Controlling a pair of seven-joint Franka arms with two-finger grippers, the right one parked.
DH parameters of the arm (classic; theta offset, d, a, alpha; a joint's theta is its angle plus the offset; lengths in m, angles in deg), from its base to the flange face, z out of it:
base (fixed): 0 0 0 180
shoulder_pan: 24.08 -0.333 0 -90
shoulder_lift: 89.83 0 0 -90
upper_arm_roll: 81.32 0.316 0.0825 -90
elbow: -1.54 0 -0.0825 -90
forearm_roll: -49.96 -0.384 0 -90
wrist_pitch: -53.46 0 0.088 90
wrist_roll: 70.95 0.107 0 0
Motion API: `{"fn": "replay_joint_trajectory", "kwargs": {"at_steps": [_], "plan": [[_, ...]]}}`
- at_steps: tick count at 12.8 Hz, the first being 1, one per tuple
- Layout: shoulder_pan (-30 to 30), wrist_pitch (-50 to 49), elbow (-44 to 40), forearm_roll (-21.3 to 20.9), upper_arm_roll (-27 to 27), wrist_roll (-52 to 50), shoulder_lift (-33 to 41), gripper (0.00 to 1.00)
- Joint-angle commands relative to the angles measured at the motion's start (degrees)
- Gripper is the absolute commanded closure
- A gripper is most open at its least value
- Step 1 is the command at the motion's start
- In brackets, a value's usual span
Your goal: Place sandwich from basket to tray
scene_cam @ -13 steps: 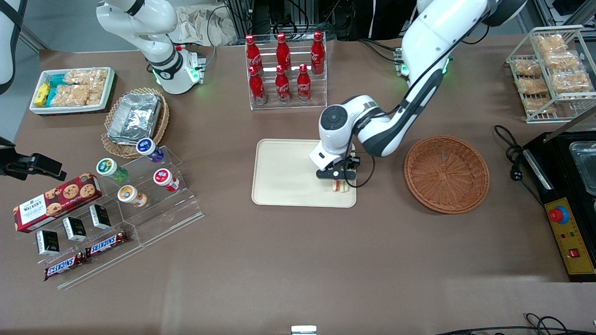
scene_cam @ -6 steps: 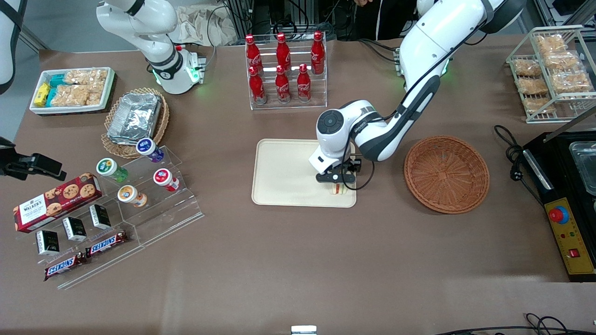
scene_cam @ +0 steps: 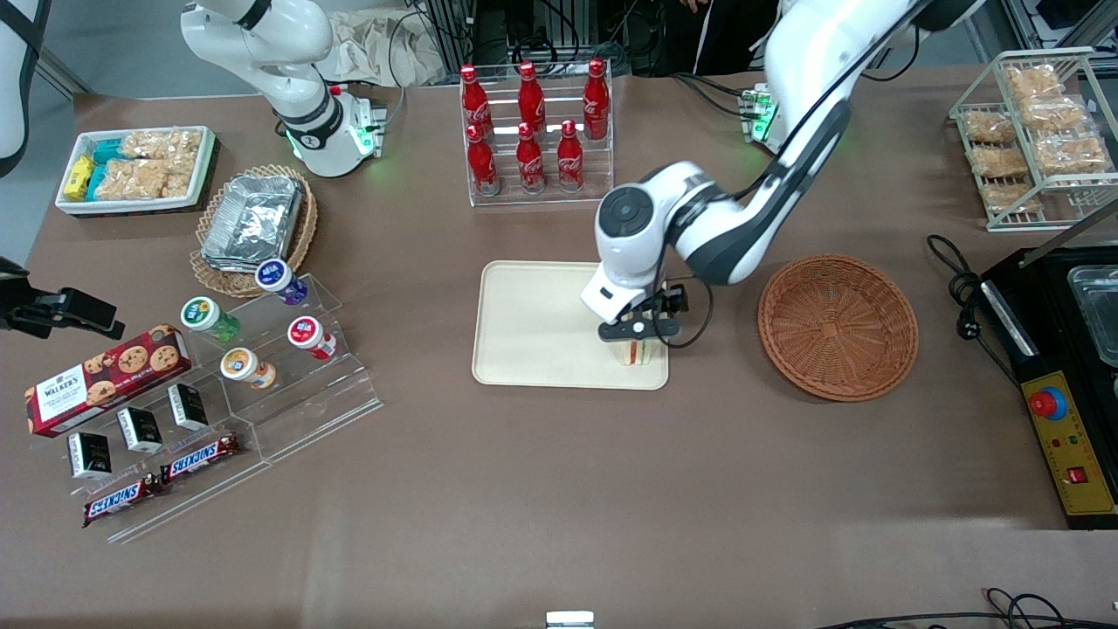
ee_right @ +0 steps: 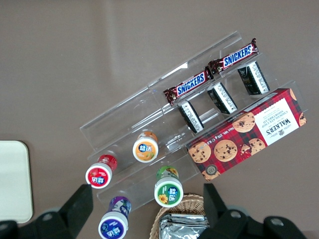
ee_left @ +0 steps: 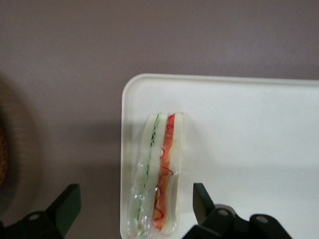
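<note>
The sandwich (scene_cam: 638,352) lies on the tray (scene_cam: 533,328), about midway along the tray's side toward the basket (scene_cam: 838,327), just beside the rim. The claw (scene_cam: 637,336) hangs just above the sandwich with its fingers (ee_left: 201,201) spread wide on either side, clear of it. On the worktop (scene_cam: 559,489) the basket sits beside the tray toward the working arm's end, the bottle rack (scene_cam: 534,131) stands farther from the front camera than the tray, and the acrylic stand (scene_cam: 253,384) lies toward the parked arm's end.
</note>
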Motion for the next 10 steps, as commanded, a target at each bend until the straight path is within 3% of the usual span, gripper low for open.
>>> {"fn": "replay_joint_trajectory", "kwargs": {"at_steps": [1,4,6,8,10], "plan": [[-3.55,-8.52,-4.17,5.31,-0.27,2.02,8.99,0.0],[-8.73,-18.18,-10.5,8.31,-0.35,4.02,14.79,0.0],[-14.35,-22.86,-13.15,13.29,0.34,13.47,19.26,0.0],[-12.81,-26.98,-13.86,20.66,12.15,26.12,24.01,0.0],[-10.95,-32.25,-13.6,23.16,21.84,42.27,27.98,0.0]]}}
